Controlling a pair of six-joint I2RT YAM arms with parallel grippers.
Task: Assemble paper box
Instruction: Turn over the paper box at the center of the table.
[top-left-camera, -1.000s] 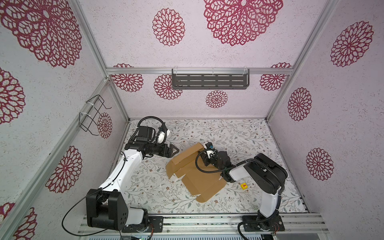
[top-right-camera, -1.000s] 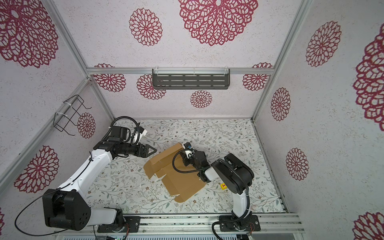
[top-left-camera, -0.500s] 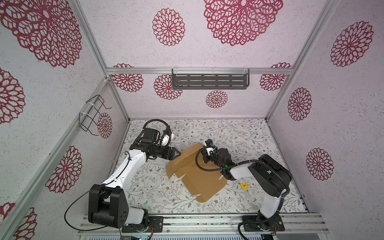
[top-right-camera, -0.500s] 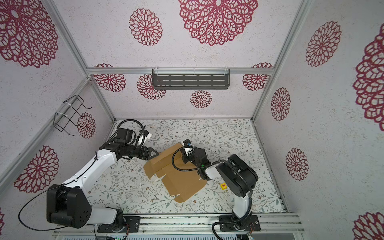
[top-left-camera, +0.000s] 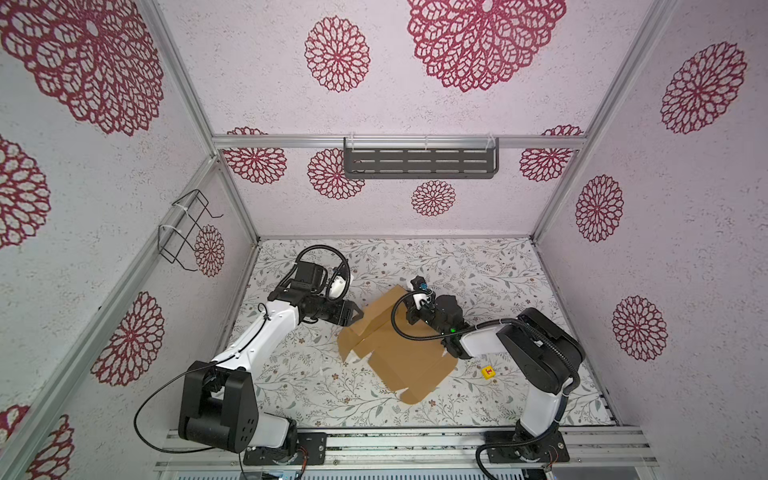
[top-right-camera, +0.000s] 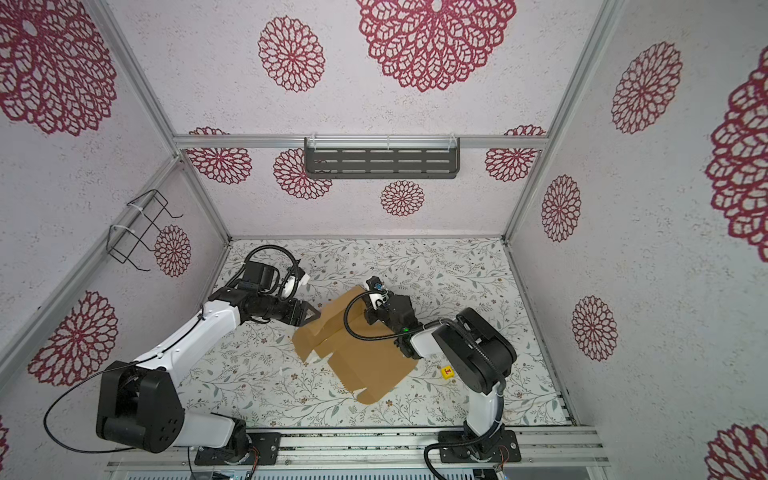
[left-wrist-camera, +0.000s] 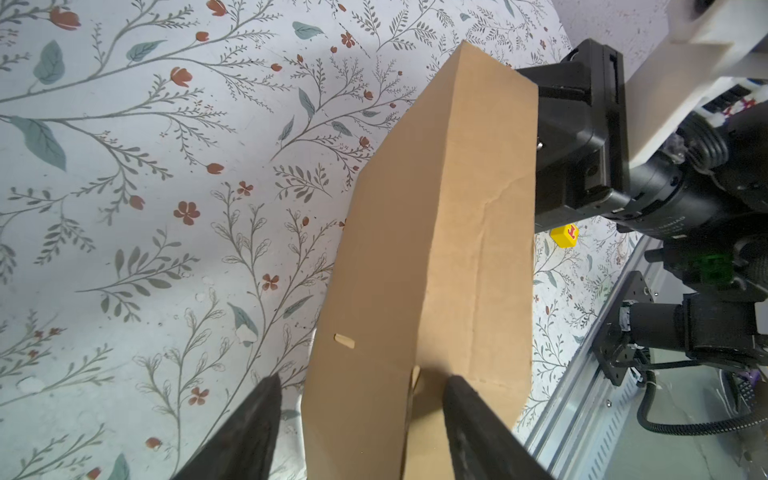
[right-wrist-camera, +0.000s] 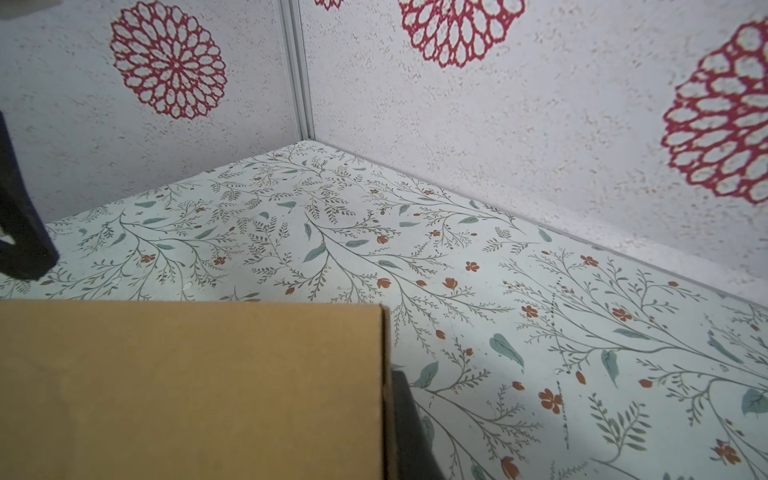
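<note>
Counter: flat, floral-print covering. Walls: pale with a red rosette pattern, aluminium framing. Dark slotted shelf on the rear wall, wire rack on the side wall. Paper box: plain tan cardboard, mid-counter, partly folded, one long panel raised, the rest flat. Left fingers apart, straddling one end of the raised panel. Right fingers together, clamped on its opposite end

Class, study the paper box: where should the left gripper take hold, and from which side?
Probably the paper box's raised flap, at the end nearest the left gripper, approached from the robot's left: it rises off the table, thin enough to straddle.
</note>
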